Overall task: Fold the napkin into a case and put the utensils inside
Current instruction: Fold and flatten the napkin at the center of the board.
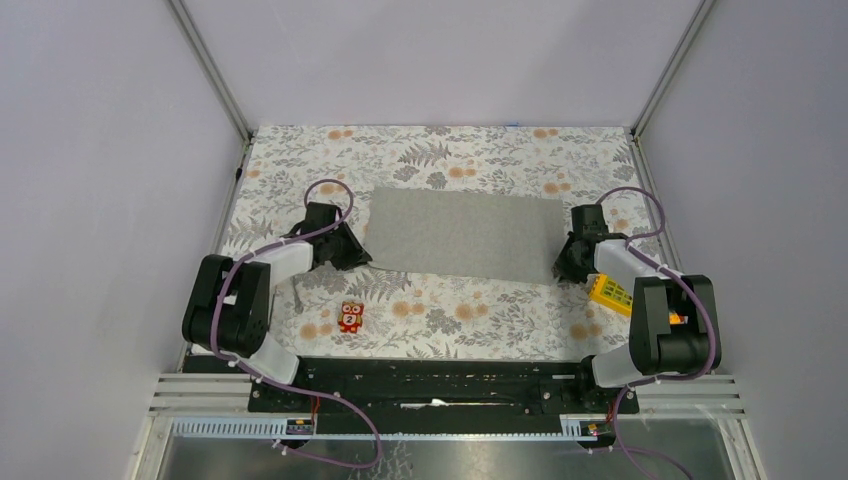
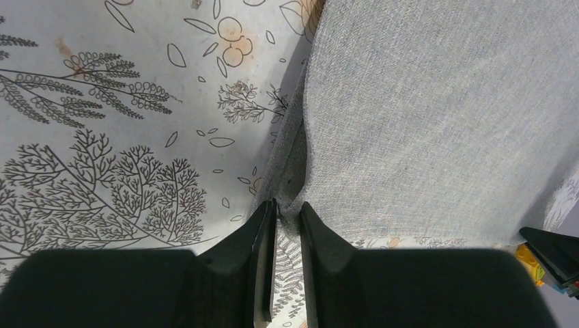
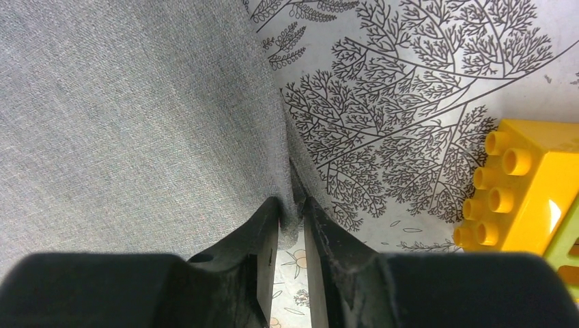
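Napkin [image 1: 465, 235]: lies flat mid-frame on floral worktop cover [image 1: 450, 150]. Left hand [image 2: 287, 205] and right hand [image 3: 292, 201]: jaws slightly parted, lower cloth corners between fingertips. Yellow block [image 1: 610, 292] just beside right hand; red toy [image 1: 350, 317] lower left.

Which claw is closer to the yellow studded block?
The right. The right gripper sits at the napkin's near right corner, the yellow block just beside it; the left gripper is at the near left corner, across the cloth.
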Controlling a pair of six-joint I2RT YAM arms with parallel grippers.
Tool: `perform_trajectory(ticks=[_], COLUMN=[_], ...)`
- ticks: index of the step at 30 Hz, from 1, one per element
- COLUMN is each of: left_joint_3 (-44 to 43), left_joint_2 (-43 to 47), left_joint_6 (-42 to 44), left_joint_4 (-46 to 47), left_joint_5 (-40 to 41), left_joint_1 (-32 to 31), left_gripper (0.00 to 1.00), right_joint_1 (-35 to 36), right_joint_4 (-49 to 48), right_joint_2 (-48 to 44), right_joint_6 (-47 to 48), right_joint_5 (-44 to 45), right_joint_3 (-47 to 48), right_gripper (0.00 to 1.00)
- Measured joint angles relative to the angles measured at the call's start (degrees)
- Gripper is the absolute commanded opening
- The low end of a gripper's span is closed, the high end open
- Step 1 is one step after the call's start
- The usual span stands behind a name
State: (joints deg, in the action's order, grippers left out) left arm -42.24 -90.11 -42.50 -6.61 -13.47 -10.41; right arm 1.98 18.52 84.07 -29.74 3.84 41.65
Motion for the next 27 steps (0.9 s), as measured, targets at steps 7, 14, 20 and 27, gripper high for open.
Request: perform_trajectory(ticks=[7,14,20,27], left_joint_3=[1.2,2.5,2.5,2.5], left_joint_2=[2.7,5.7,8.0,14.8], left_joint_6=[0.4,0.6,1.0,2.1], left_joint_4=[-0.9,-2.1,-3.7,-6.2], left_joint_5=[0.1,0.1,0.2,2.0], left_joint_1=[-0.4,-0.7,-0.9,-1.7], left_gripper=[0.28,0.35,0.49,0.6], right_joint_1=[0.0,0.0,0.0,0.4], right_joint_4=[0.5,1.0,1.6,2.0], right_joint_2=[-0.8,-1.0,-1.1,-4.5], right_joint_6=[0.0,0.0,0.1,1.8], right_joint_5=[1.0,2.6,4.0,4.0], right_joint_3=[0.5,2.2,2.3,2.2], right_gripper=[0.28,0.27,0.36,0.7])
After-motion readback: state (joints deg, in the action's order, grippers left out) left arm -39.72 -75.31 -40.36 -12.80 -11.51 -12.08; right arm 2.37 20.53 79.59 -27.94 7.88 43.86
